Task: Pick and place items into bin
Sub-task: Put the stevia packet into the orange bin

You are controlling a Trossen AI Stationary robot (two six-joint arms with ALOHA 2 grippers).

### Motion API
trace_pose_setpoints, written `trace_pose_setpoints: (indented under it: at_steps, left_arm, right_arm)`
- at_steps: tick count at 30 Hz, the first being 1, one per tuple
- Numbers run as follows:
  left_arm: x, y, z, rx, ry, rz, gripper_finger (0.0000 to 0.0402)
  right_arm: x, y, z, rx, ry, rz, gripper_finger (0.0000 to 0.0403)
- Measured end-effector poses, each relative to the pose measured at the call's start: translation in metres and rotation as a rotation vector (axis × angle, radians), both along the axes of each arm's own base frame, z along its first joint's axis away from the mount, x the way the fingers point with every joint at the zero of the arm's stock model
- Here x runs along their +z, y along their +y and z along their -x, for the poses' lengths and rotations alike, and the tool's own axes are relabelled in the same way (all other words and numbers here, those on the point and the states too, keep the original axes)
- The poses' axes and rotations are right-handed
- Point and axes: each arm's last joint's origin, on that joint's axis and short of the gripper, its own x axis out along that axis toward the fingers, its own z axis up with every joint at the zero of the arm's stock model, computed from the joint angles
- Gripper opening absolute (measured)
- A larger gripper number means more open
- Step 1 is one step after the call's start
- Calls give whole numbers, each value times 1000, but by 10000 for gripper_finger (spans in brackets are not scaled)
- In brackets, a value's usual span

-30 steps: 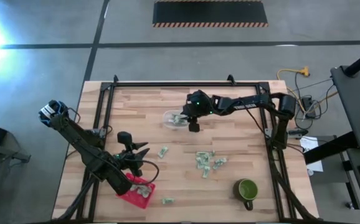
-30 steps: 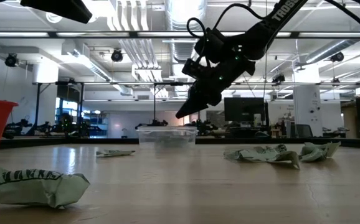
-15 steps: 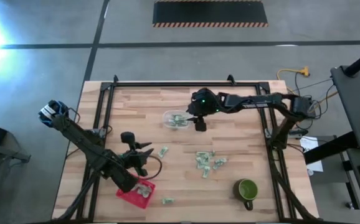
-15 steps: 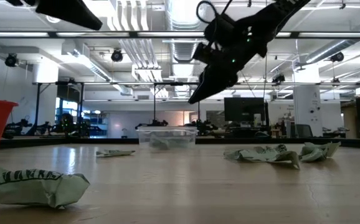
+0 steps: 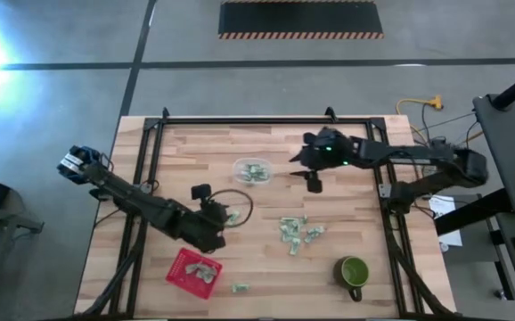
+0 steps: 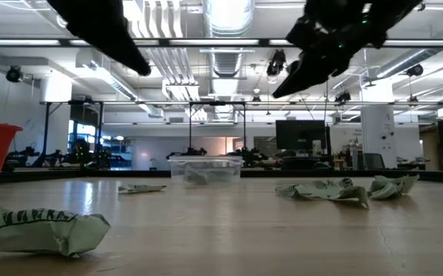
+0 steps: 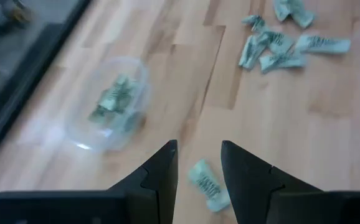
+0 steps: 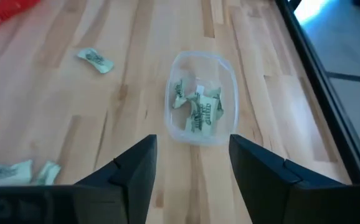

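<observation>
Pale wooden bench (image 5: pixel 347 209): wrapped items (image 5: pixel 297 230) lie loose mid-bench, some in the clear bin (image 5: pixel 252 170) toward the far edge. They look light, crinkly and soft; a pinch across the middle should do. Left tool (image 7: pixel 198 163), fingers apart and empty, hovers over one item (image 7: pixel 206 185); right tool (image 8: pixel 192 152) hangs beside the bin, open, empty.

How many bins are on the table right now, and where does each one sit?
2. The clear bin sits mid-table toward the far edge, with wrapped pieces inside. The red bin sits near the front left edge, also holding pieces.

High view looks straight down over the whole table (image 5: pixel 347 227); low view sits at tabletop level facing the room; both wrist views angle down close, sharing the clear bin (image 8: pixel 198 106).
</observation>
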Motion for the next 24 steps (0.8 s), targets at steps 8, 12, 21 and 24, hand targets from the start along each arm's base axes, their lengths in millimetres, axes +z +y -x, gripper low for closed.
trace_pose_setpoints:
  at_steps: [8, 12, 21, 24]
  left_arm:
    - [-18, 18, -26, -61, 105, 109, 122]
    - [-36, 27, -38, -52, 176, 143, 145]
    - [-60, 45, -51, -65, 297, 323, 188]
    - [-60, 49, -52, -56, 295, 333, 197]
  right_arm:
    - [11, 16, 48, -12, -133, 16, 192]
    - [16, 21, 65, -14, -192, 30, 192]
    - [20, 28, 86, -18, -273, 43, 192]
    - [21, 29, 88, -17, -282, 45, 192]
